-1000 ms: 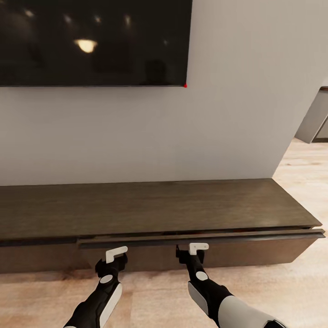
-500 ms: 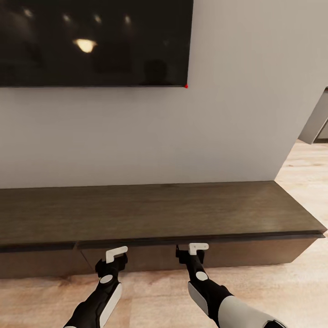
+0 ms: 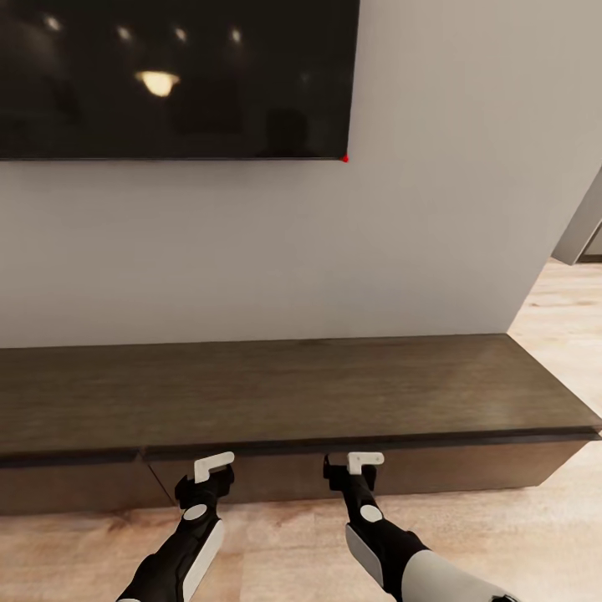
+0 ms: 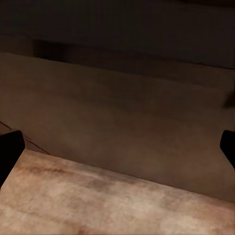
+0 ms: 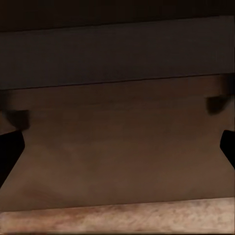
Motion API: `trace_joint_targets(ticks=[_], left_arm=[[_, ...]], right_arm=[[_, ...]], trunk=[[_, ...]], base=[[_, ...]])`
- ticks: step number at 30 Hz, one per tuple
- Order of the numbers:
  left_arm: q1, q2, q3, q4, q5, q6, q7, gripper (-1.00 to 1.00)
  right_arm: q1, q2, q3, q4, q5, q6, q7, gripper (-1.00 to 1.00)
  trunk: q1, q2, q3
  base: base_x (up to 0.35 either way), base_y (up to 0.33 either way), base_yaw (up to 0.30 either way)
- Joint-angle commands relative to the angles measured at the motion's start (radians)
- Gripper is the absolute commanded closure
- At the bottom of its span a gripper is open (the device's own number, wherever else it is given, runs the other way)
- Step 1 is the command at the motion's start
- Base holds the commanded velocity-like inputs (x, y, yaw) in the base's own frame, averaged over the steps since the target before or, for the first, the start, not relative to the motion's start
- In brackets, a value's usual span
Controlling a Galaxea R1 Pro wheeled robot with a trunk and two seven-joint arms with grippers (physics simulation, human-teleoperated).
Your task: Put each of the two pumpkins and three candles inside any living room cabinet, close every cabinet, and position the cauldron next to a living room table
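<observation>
- The cabinet [image 3: 293, 393] runs along the wall beneath the television [image 3: 171, 75]; its drawer front [image 3: 276, 472] sits flush, judged closed.
- Handling: rigid, heavy wood. The fronts have no handles, so the likely hold is the front's upper edge under the top's overhang.
- Left end effector [image 3: 213, 465] and right end effector [image 3: 364, 459] hover just before the front; each wrist view shows the fingertips spread wide, nothing between them.
- Surface: matte dark cabinet top, bare. Room: pale wall [image 3: 435, 209], light wood floor [image 3: 535, 535].
</observation>
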Motion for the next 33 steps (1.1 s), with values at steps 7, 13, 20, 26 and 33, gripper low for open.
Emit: trace_joint_targets(ticks=[7, 13, 20, 26, 33], left_arm=[[0.0, 0.0, 0.0, 0.0, 0.0, 0.0, 0.0, -1.0], [0.0, 0.0, 0.0, 0.0, 0.0, 0.001, 0.0, -1.0], [0.0, 0.0, 0.006, 0.0, 0.002, 0.008, -0.002, -1.0], [-0.004, 0.001, 0.014, -0.01, 0.008, 0.126, -0.001, -1.0], [-0.017, 0.004, 0.022, -0.127, 0.015, 0.467, 0.0, -1.0]], right_arm=[[-0.021, 0.0, 0.001, -0.001, 0.003, 0.0, 0.003, -1.0], [-0.021, 0.0, 0.002, -0.001, 0.003, 0.0, 0.003, -1.0], [-0.021, 0.004, 0.0, -0.002, 0.003, 0.029, 0.003, -1.0], [-0.021, 0.02, -0.005, -0.018, -0.003, 0.218, -0.004, -1.0], [-0.022, 0.021, -0.018, -0.087, -0.022, 0.524, -0.011, -1.0]], trunk=[[0.0, 0.0, 0.0], [0.0, 0.0, 0.0], [0.0, 0.0, 0.0], [0.0, 0.0, 0.0], [0.0, 0.0, 0.0]], base=[[-0.059, 0.011, 0.0], [-0.308, 0.001, 0.0], [-0.332, 0.0, 0.0], [-0.284, 0.0, 0.0], [-0.073, 0.0, 0.0]])
